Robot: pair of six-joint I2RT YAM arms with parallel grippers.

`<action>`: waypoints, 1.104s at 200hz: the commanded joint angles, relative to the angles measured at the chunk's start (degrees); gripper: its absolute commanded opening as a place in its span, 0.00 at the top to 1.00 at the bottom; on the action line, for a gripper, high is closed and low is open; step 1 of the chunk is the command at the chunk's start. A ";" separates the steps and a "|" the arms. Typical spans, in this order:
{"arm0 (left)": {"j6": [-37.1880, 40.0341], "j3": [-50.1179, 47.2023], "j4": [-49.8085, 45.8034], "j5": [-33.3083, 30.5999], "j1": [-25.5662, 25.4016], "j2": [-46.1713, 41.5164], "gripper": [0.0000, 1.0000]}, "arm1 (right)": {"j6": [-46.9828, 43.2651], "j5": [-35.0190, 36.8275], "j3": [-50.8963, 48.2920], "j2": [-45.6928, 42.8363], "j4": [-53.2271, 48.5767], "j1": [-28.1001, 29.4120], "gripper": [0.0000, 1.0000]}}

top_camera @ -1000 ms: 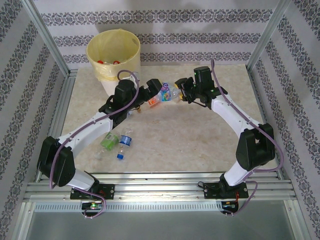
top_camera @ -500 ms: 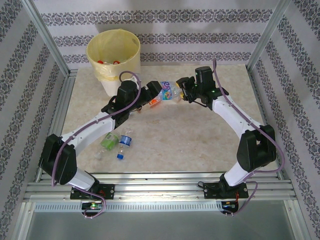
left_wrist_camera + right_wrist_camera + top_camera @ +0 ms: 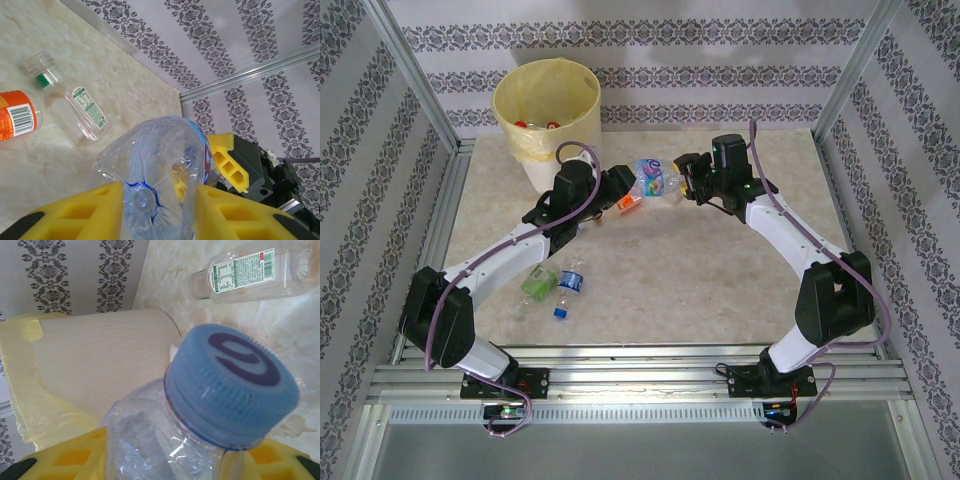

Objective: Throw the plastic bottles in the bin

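A clear plastic bottle [image 3: 653, 180] with a blue cap [image 3: 231, 382] hangs above the table between both arms. My left gripper [image 3: 624, 187] [image 3: 157, 200] is shut on its base end [image 3: 150, 165], with a yellow pad pressing each side. My right gripper [image 3: 683, 182] [image 3: 175, 460] is shut on its body just below the cap. The bin [image 3: 548, 108], a cream bucket with a yellow bag, stands at the far left, and its wall [image 3: 100, 360] is close behind the held bottle. Two bottles with red caps lie inside it.
An orange-labelled bottle [image 3: 627, 203] [image 3: 17, 117] and a clear one with a green neck ring [image 3: 70, 107] [image 3: 245, 272] lie on the table under the grippers. A green bottle [image 3: 534, 283] and a blue-capped bottle [image 3: 568, 290] lie near the left arm. Patterned walls enclose the table.
My left gripper went from open to shut on the base of the bottle that the right gripper holds. The bottle and both grippers stayed almost where they were.
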 commanded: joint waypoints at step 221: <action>3.04 1.66 3.22 9.00 1.11 -1.98 0.78 | 0.52 -9.47 -0.90 -0.58 6.64 1.61 0.67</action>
